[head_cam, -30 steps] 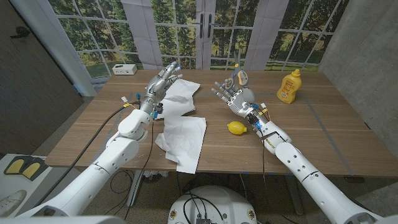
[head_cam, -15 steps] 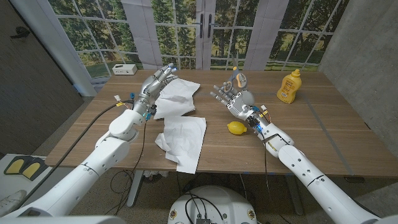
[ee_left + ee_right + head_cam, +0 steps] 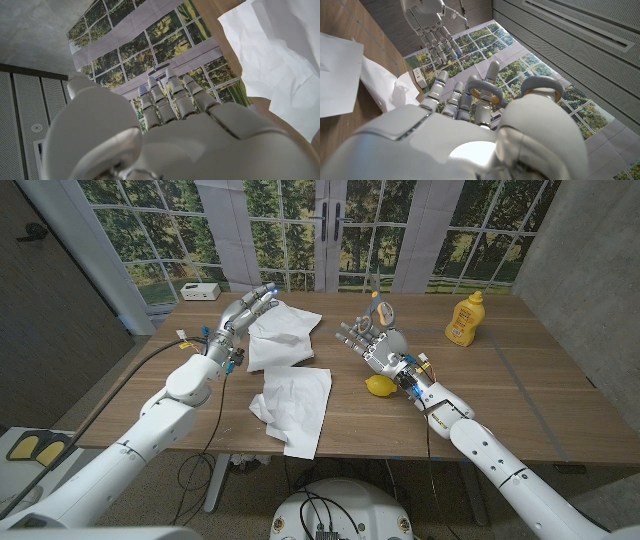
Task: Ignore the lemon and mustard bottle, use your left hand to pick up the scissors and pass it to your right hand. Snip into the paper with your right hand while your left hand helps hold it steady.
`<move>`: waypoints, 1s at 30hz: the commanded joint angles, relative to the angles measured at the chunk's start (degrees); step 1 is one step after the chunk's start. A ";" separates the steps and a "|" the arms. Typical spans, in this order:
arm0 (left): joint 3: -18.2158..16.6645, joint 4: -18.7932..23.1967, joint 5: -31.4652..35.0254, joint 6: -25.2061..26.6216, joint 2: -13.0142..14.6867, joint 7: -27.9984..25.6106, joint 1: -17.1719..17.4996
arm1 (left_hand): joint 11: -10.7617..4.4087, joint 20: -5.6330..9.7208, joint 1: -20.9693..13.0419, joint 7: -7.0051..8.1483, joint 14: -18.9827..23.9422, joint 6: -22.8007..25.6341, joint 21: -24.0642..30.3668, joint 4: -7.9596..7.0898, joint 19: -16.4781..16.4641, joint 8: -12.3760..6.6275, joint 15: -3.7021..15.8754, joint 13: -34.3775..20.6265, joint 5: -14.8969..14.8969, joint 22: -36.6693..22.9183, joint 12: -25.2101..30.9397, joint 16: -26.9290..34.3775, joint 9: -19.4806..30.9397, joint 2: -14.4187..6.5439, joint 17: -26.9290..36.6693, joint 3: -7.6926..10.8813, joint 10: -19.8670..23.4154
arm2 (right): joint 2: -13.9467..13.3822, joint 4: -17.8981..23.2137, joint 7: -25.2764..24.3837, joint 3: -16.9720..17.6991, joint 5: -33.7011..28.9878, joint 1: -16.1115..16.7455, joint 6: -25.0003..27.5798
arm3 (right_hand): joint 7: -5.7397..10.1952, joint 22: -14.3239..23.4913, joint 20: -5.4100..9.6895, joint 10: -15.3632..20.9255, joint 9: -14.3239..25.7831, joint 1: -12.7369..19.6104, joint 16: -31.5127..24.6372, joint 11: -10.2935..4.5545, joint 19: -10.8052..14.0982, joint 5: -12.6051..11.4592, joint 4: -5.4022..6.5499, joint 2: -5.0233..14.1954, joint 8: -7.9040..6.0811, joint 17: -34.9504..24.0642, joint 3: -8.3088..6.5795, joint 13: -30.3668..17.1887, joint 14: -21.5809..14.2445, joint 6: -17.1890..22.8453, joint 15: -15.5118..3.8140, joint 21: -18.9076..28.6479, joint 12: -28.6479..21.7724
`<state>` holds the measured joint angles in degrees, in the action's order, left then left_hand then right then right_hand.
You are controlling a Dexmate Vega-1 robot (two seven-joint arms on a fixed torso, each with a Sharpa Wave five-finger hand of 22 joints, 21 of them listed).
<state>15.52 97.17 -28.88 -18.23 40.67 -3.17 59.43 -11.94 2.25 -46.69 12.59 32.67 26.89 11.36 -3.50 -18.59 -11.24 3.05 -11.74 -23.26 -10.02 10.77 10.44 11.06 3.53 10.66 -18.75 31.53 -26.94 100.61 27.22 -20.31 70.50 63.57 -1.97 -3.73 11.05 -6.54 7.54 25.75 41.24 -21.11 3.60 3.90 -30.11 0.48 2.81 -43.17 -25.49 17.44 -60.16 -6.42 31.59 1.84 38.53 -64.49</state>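
We hold the scissors (image 3: 378, 308) in our right hand (image 3: 372, 341), blades up; our open-fingered left hand (image 3: 243, 315) hovers at the paper's (image 3: 282, 337) 9 o'clock edge, high above the table.

The left arm comes in from the 7 o'clock corner and reaches toward 1 o'clock, its left hand (image 3: 243, 315) raised with fingers (image 3: 172, 97) straight, close together and holding nothing. The right arm enters from 5 o'clock and stretches toward 10 o'clock; the right hand (image 3: 375, 340) is lifted, its fingers (image 3: 451, 95) spread upward, with the scissors (image 3: 379, 307) gripped in them
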 commanded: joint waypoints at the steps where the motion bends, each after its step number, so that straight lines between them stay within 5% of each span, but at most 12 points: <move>1: -0.51 -0.20 3.48 2.01 2.95 -1.44 0.20 | -0.01 5.42 0.31 0.06 2.54 0.23 1.05 -0.63 -2.54 -0.20 9.46 0.04 -0.42 -0.43 0.75 1.33 0.18 -0.02 0.35 0.01 0.32 | -0.78 1.66 -0.42 -0.26 -0.74 1.29 -1.72 | -1.61 0.20 -0.27 0.36 0.04 -0.25 0.09 0.27 -0.10 0.05 -0.05 0.14 0.13 -0.06 -0.17 0.21 -0.40 -1.79 0.39 -0.17 0.09; 5: -0.74 0.69 4.67 3.27 4.32 -1.99 0.81 | -0.02 6.64 0.20 0.05 3.26 0.43 1.01 -0.65 -2.73 -0.28 9.55 0.05 -0.45 -0.44 0.81 1.47 0.17 0.05 0.35 0.02 0.22 | -0.91 2.10 -0.64 -0.18 -0.56 2.17 -2.27 | -1.67 0.20 -0.28 0.39 0.08 -0.34 0.12 0.29 -0.12 0.07 -0.02 0.18 0.18 -0.02 -0.17 0.37 -0.49 -1.79 0.36 -0.25 0.10; 18: -1.79 2.04 9.98 4.24 5.34 -6.91 2.13 | 0.04 6.14 -0.31 0.05 -0.17 0.75 -0.21 -0.50 -0.33 -0.31 9.57 0.14 -0.50 -0.27 0.67 0.07 0.15 0.93 -0.10 -0.06 -0.49 | -1.34 2.31 -0.64 -0.88 -0.28 2.42 -2.00 | -1.67 0.20 -0.34 0.40 0.00 -0.60 0.25 0.27 -0.04 0.15 0.06 0.37 0.50 0.11 -0.21 0.67 -0.62 -1.81 0.37 -0.44 0.02; 22: -2.11 1.65 12.22 2.79 3.76 -10.20 2.55 | 0.04 6.11 -0.58 0.05 -0.52 -9.85 -0.09 -0.86 -0.52 1.28 9.53 0.24 -0.83 -0.12 0.52 0.49 0.07 1.34 -0.22 0.08 -2.80 | -1.71 2.72 -0.84 -0.91 -0.27 2.60 -1.84 | -1.71 0.20 -0.37 0.33 -0.20 -0.66 0.28 0.36 -0.08 0.16 0.07 0.45 0.72 0.13 -0.24 0.67 -0.65 -1.84 0.42 -0.53 -0.03; 30: -2.43 2.79 16.66 5.22 4.93 -12.38 2.50 | 0.05 6.11 -0.70 0.03 -0.49 -10.97 -0.16 -0.89 -0.39 1.07 9.52 0.26 -0.90 -0.11 0.75 0.47 0.10 1.40 -0.23 0.10 -2.56 | -2.27 3.60 -1.34 -1.02 -0.40 3.32 -1.88 | -1.91 0.21 -0.20 0.47 -0.47 -0.76 0.31 0.48 0.11 0.21 0.07 0.62 1.13 0.16 -0.32 1.15 -0.84 -1.95 0.43 -0.63 0.02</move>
<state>13.64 99.01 -17.69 -14.70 45.12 -11.66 61.55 -11.97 2.36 -47.29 12.63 32.04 16.08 11.22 -4.12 -19.00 -10.13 3.06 -11.45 -23.96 -10.12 11.27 10.59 11.06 4.58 10.39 -18.60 28.69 -28.46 103.24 26.35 -21.10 70.09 66.09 -4.01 -3.93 11.05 -6.55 7.66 25.22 40.79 -21.11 4.13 3.89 -29.99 0.48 3.27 -42.32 -25.23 17.44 -59.08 -6.75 31.39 2.16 37.92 -64.24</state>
